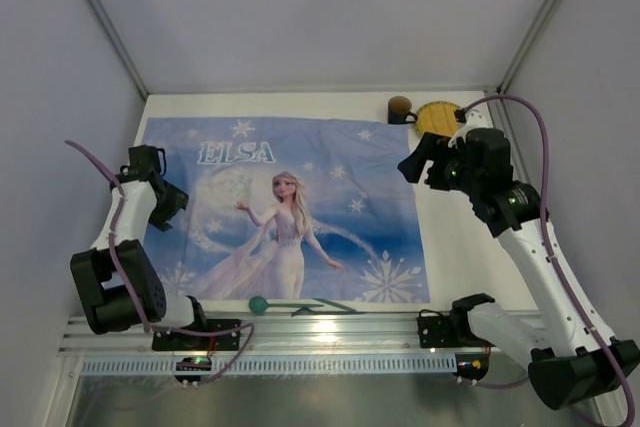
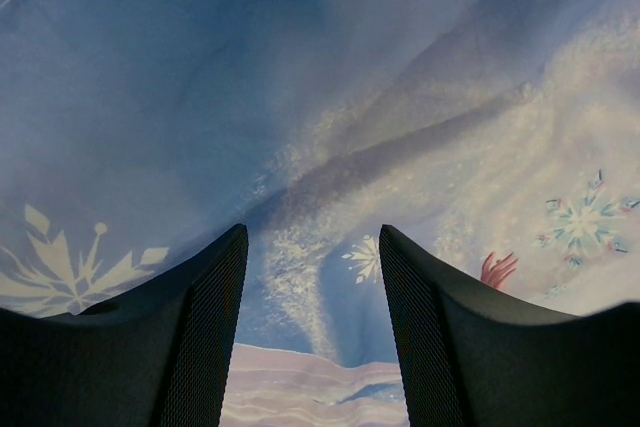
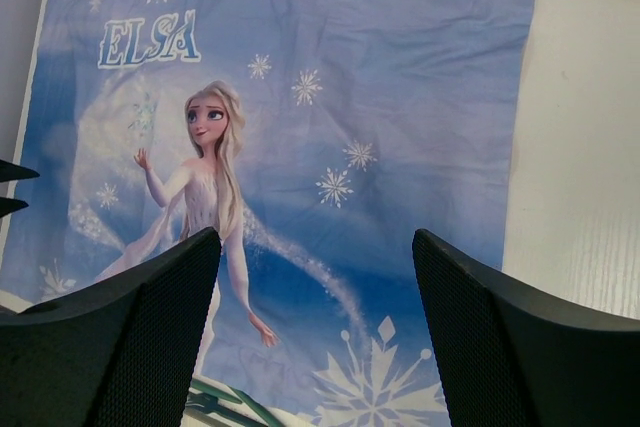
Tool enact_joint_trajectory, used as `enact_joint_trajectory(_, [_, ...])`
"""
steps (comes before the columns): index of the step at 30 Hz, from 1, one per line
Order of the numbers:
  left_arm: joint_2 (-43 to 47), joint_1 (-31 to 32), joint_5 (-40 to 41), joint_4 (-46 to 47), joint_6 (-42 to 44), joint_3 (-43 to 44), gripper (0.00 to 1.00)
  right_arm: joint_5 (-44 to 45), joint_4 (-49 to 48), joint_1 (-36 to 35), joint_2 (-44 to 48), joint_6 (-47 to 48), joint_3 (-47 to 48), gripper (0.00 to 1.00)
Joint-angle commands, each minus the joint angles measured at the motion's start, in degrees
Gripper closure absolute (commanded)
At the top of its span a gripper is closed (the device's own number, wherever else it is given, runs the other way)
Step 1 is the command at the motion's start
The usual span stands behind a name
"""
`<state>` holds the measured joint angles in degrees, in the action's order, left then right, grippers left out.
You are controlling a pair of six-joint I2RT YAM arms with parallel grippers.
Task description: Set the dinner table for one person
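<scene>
The white desk [image 1: 468, 247] is mostly covered by a blue cloth [image 1: 330, 177], with a bare strip left along its right edge. The left hand [image 2: 312, 237] hangs low over the cloth near the left edge, released, nothing between its fingers. The right hand [image 3: 316, 237] hovers near the far right corner, released and empty. A brown mug [image 1: 400, 107] and a yellow plate [image 1: 438, 118] sit in that corner.

Left gripper [image 2: 312, 232] sits low, right gripper [image 3: 317, 235] higher, both with jaws parted and empty
</scene>
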<state>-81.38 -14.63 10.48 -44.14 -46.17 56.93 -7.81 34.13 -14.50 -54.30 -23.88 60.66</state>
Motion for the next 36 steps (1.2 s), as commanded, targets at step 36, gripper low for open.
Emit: enact_joint_trajectory(36, [-6.33,-0.13,10.96,6.26,-12.8,-3.76,0.43,12.91,10.61,0.18,11.22,-1.43,4.55,0.18])
